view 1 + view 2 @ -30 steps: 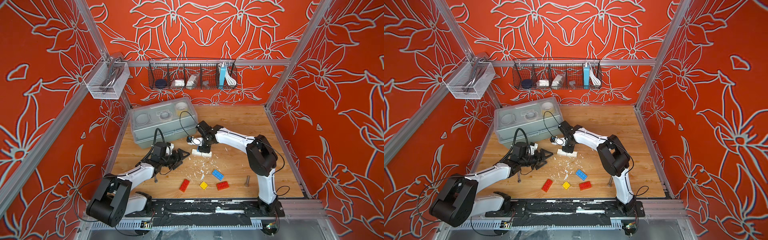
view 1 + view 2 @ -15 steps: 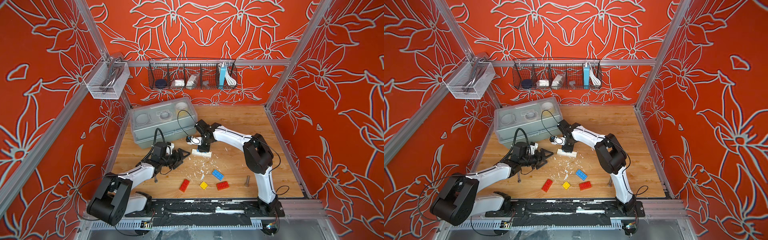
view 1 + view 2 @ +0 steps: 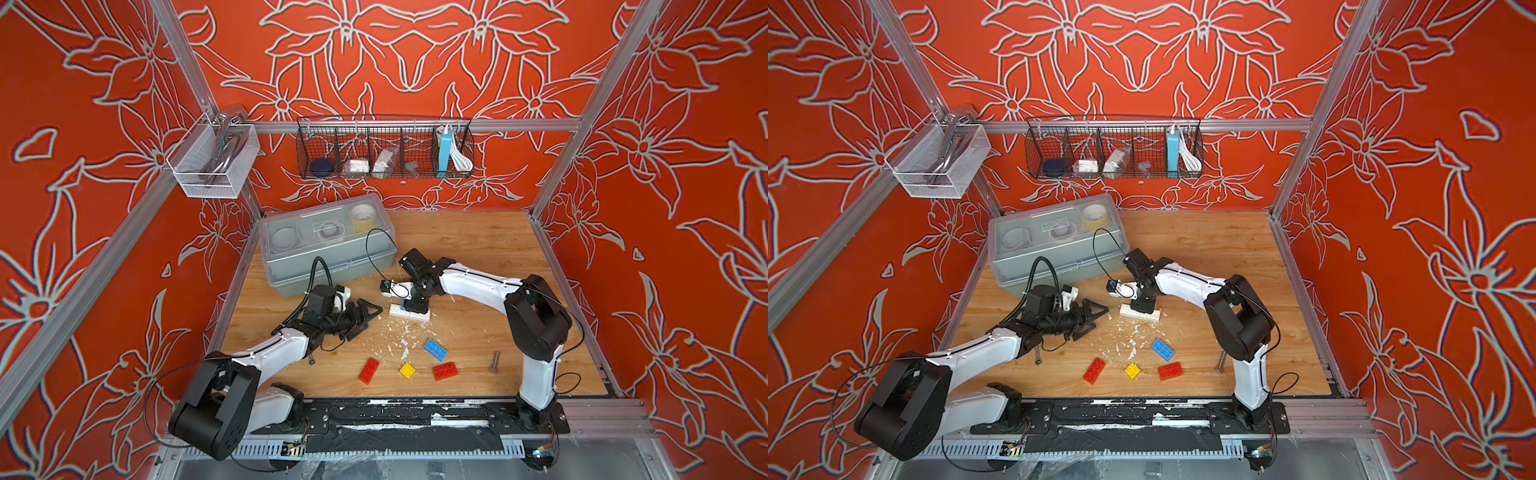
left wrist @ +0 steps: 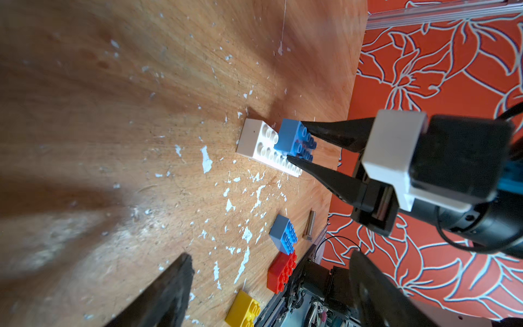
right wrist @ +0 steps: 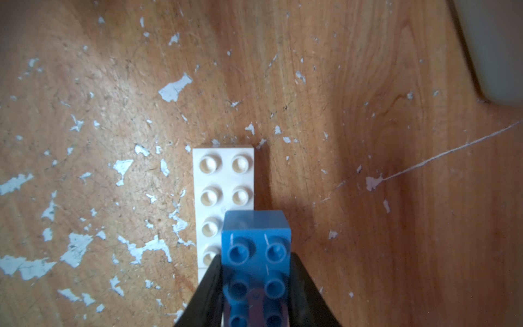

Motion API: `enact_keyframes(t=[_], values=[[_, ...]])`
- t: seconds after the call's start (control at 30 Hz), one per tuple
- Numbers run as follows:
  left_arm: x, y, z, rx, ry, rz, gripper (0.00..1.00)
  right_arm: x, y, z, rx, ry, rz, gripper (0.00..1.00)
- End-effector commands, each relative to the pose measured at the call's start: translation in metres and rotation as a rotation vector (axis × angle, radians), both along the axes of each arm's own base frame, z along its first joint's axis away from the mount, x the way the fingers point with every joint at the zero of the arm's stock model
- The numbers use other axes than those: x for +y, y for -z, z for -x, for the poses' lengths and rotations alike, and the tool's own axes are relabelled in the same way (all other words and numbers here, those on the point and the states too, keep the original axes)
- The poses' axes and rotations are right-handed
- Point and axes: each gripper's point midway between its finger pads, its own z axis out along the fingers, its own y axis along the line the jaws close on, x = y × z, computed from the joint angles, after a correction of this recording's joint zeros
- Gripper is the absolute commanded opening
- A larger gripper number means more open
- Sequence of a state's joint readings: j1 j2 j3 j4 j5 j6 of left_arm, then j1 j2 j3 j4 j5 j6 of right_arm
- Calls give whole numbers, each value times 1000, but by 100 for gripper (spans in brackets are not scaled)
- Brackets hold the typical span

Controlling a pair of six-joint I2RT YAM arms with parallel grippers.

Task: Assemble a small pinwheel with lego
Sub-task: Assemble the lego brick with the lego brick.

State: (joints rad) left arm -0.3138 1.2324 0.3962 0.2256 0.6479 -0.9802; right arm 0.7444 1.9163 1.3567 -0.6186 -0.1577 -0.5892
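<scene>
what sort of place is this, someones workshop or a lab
Probably a robot lab test cell, not a home workshop: an aluminium frame holds printed flower walls, and a left arm and right arm are mounted at the front edge of a wooden tabletop.

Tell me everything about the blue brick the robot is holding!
The blue brick is a shiny plastic oblong with two rows of round studs facing up. The right gripper pinches its long sides with black fingers. It lies along the white bricks, covering part of them and shifted off one edge. Whether it is pressed on yet, I cannot tell.
</scene>
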Motion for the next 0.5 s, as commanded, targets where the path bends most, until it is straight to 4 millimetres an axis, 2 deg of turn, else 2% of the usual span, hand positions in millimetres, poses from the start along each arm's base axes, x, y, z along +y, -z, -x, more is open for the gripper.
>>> enact_keyframes(t=[0.0,0.17,0.33,0.47], values=[[-1,0,4,-10,12,-8,82,-27,24,30,115,-14,109,24],[-2,-3,4,-10,16,-9,83,-16,5,16,69,49,43,47],[-3,-6,3,-14,21,-14,83,-7,-26,7,8,56,-20,57],[-4,-11,4,-16,27,-11,83,-13,-55,12,-12,135,-67,58]])
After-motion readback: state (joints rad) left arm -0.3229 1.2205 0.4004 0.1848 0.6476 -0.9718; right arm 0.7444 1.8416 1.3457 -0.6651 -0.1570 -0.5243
